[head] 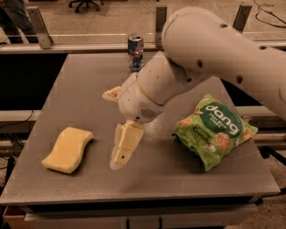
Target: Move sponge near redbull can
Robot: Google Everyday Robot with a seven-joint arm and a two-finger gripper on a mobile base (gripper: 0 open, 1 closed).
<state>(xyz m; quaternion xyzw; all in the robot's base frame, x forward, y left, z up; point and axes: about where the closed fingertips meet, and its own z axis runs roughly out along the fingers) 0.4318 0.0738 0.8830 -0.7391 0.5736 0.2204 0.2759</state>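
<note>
I think this is an office or a lab room, not a home. Behind my grey flat-topped worktable (85, 85) stands a low barrier of grey metal posts (39, 27). Beyond it, on a pale floor (120, 18), is the black star-shaped foot of a rolling office chair (85, 3). A black cable (267, 10) lies there too. My cream-yellow two-finger gripper (111, 129) hangs over the table's middle, fingers spread apart.
</note>
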